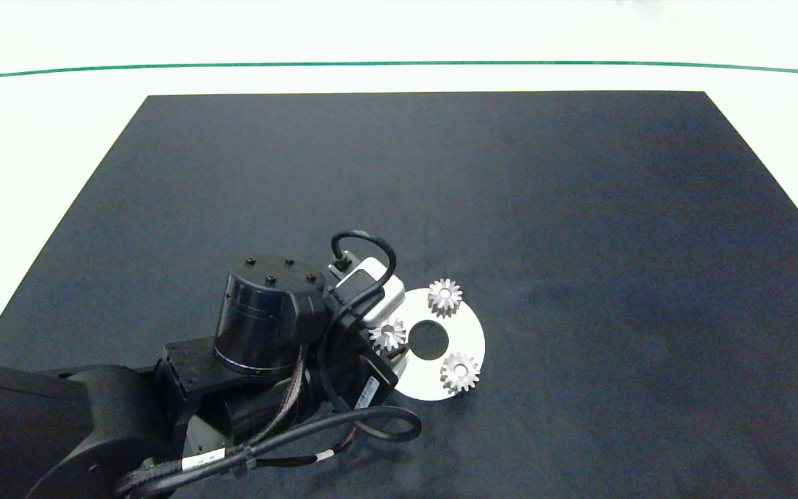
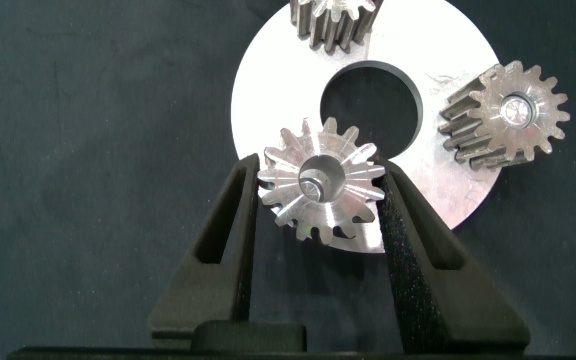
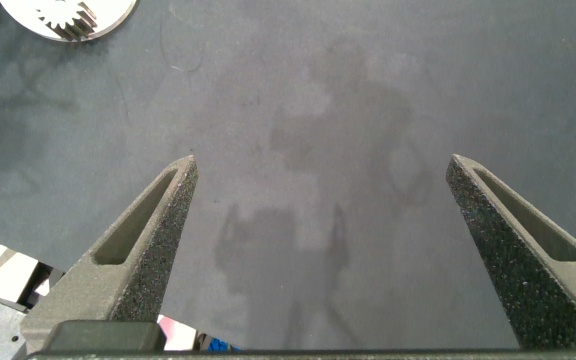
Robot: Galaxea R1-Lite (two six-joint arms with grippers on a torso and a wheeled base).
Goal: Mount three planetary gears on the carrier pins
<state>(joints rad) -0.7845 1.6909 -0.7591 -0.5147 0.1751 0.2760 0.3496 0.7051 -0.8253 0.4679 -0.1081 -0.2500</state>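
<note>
Left gripper (image 2: 320, 195) sat low over the near-left edge of the white disc (image 1: 467, 331), arm reaching in from the left side of the black mat (image 1: 510, 173). Fingers (image 2: 230, 235) stood on either side of one planetary gear (image 2: 320, 190), pads against its teeth, so clamped on that gear. Gear sat over the disc's rim with a pin end showing in its centre hole; could not tell whether fully seated. Same gear seen in the head view at the disc's left edge (image 1: 388, 335), partly tucked under the wrist camera housing (image 1: 378, 294). Second gear (image 1: 445, 296) stood on the disc's far side, third gear (image 1: 460, 372) on its near-right side, each on a carrier pin (image 2: 514, 107) with the peg tip visible in the hole. Disc's big centre hole (image 1: 429, 340) stayed uncovered between the three. Right gripper (image 3: 320, 200) hung above bare mat, well apart from the disc, fingers spread wide with nothing between them; only a sliver of disc and gear teeth (image 3: 68, 20) caught at the corner of its view. Right arm not seen in the head view.
</note>
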